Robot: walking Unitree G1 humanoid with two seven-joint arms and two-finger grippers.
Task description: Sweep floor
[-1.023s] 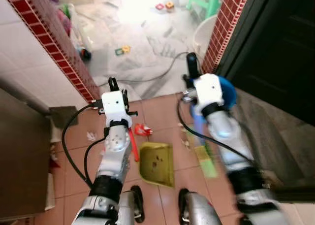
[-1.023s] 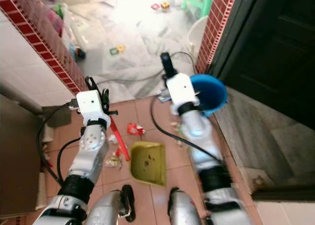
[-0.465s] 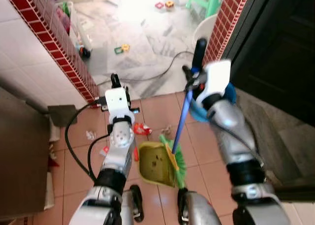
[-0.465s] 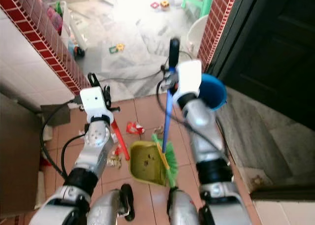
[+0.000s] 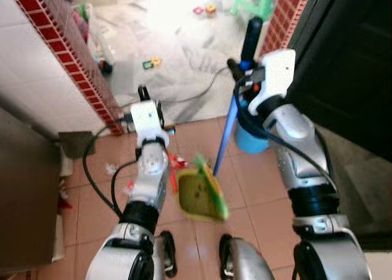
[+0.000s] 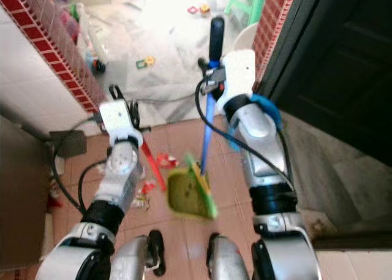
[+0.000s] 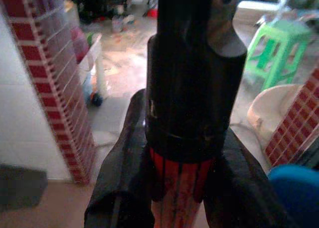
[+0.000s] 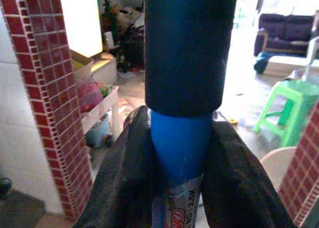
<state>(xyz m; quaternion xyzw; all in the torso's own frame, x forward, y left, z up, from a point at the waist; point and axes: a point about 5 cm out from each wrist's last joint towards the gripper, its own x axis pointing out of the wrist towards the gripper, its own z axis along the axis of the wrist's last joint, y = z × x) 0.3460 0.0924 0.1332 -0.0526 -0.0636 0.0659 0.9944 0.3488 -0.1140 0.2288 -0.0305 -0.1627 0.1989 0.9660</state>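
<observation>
Bristles of the green broom with a blue handle are blurring over the yellow plastic dustpan on the terracotta tiled floor. Right tool is clamping the broom's handle; left tool is clamping the dustpan's red handle, beside red scraps.
</observation>
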